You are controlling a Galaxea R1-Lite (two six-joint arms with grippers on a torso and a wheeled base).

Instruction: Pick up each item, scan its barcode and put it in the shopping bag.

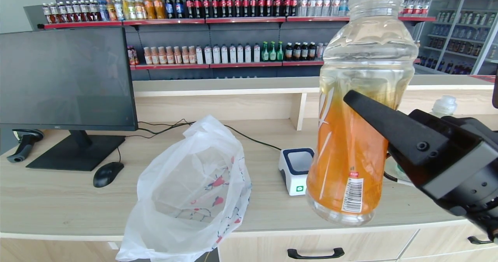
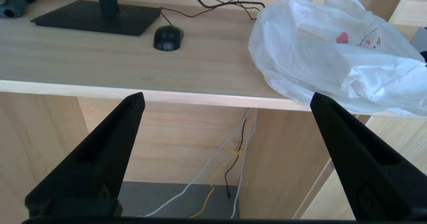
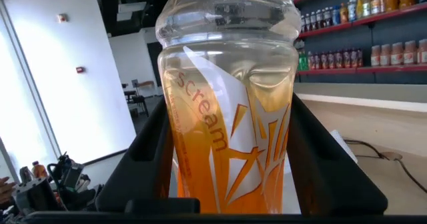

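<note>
The counter [image 1: 58, 199] is overhung at its front edge by the shopping bag [image 1: 194, 192], so the bag could be pushed off. Its floppy mouth could be missed. The bottle [image 1: 350, 153] is held up high, squeezed by the right gripper [image 3: 230, 164]; the scanner [image 1: 295, 170] lower down could be bumped. Bare counter is left between bag and scanner. The left gripper [image 2: 223, 117] is spread wide, with nothing held.

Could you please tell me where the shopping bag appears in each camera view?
Head view: shopping bag left of centre, overhanging the counter edge.
Left wrist view: shopping bag on the counter, beyond the left gripper.
Right wrist view: probably the white patch behind the bottle.
Shared landmark: the counter.
</note>
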